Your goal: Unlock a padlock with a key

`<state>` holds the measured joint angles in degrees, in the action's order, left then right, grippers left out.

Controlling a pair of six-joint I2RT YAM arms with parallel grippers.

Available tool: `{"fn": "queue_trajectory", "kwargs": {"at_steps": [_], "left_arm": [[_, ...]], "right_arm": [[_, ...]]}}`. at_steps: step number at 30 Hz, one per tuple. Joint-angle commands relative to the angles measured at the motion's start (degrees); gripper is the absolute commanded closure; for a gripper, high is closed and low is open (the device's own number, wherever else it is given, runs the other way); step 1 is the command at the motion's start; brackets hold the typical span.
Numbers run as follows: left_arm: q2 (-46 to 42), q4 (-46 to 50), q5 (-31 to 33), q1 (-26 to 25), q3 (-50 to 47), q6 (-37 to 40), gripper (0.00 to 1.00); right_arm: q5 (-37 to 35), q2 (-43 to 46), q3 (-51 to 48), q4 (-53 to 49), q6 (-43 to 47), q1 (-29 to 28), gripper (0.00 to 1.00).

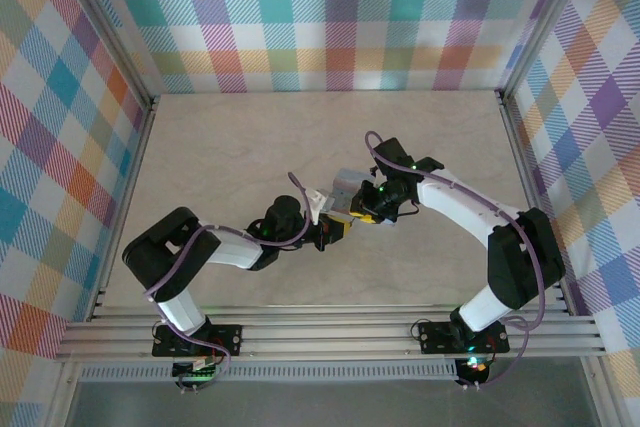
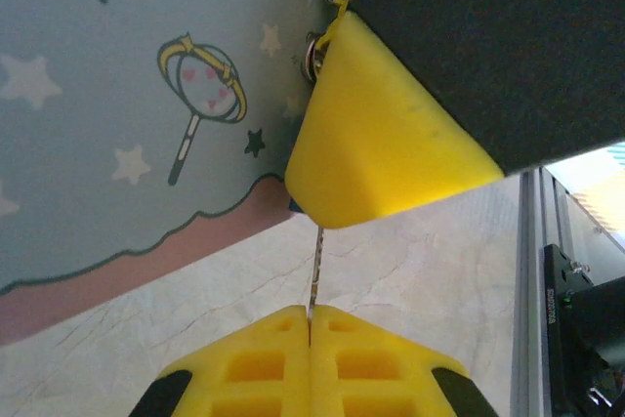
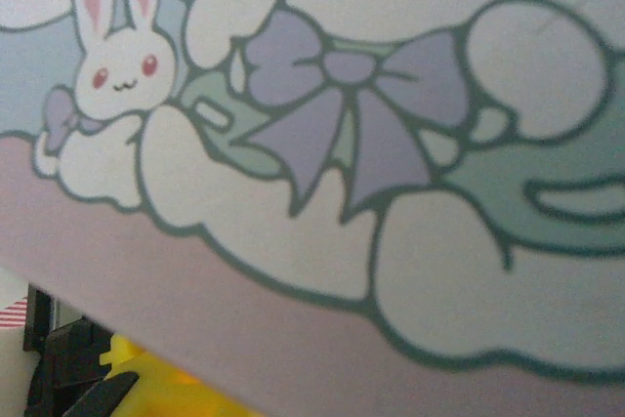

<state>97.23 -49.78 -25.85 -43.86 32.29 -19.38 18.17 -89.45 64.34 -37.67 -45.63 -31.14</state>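
Left wrist view: left gripper (image 2: 311, 317) pinches thin metal key (image 2: 315, 271), edge-on.
Right gripper (image 1: 360, 210): clamps padlock beside pale blue cartoon tin (image 2: 117, 95).
Tiny bluish-grey padlock: likely hidden behind yellow finger (image 2: 381, 144).
Action: twist your key gently, blade straight.

This is a robot test cell in a lab. Two black-and-white jointed arms (image 1: 215, 252) are bolted to a grooved aluminium rail (image 1: 330, 332). Pastel plaid cloth walls (image 1: 330, 17) hang on silver aluminium posts (image 1: 547, 27), well beyond the yellow fingers (image 2: 283, 334). A pale marble-patterned tabletop (image 2: 439, 261) lies beneath them.
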Motion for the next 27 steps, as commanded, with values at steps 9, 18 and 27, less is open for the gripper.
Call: {"fn": "queue_trajectory", "kwargs": {"at_steps": [9,18,27], "left_arm": [[2.0,-6.9,-0.5,-0.8,1.5,-2.9,1.0],[1.8,-9.8,-0.4,-0.5,0.0,-3.6,1.0],[1.2,-10.5,0.1,-0.5,-0.9,-3.4,1.0]], "right_arm": [[2.3,0.6,-0.1,1.2,0.3,-0.2,1.0],[3.7,0.9,-1.0,1.4,1.1,0.4,1.0],[5.2,0.9,-1.0,0.7,2.4,1.0,1.0]]}}
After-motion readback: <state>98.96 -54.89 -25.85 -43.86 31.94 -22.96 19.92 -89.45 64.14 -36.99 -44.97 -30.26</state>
